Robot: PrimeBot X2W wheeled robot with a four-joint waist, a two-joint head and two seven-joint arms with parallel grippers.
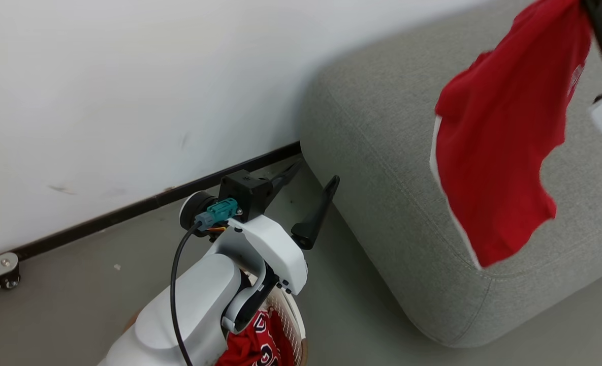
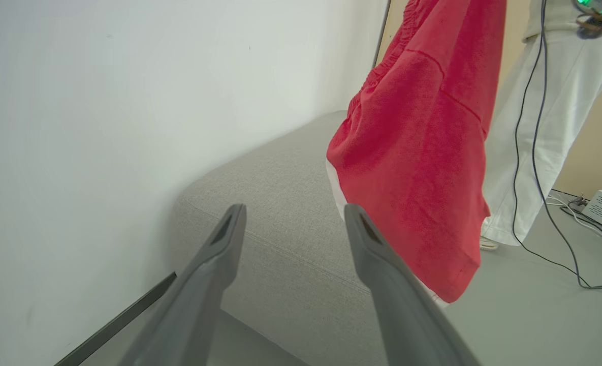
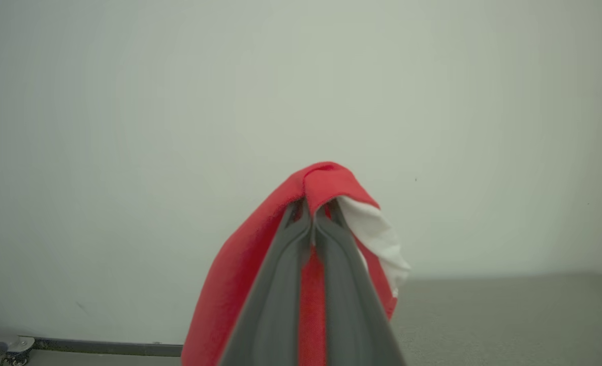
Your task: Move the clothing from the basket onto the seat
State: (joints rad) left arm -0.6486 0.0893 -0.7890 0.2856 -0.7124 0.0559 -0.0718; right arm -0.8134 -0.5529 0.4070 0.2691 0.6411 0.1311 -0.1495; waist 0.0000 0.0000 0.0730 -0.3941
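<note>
Left of the seat, the basket sits mostly hidden behind a pale forearm, cut off below. Above the seat, the right gripper is cropped, the print on the clothing unreadable.

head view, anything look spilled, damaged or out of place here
Nothing is spilled or damaged. The red fabric jersey with white trim hangs in mid-air by the large grey fabric sofa, pinched in the shut right end effector, not yet laid down.

I see red jersey, white-trimmed, hanging limp over the seat | seat: big grey fabric sofa, rounded corner | basket: cream, perforated, near that corner, more red clothing bunched inside
</note>
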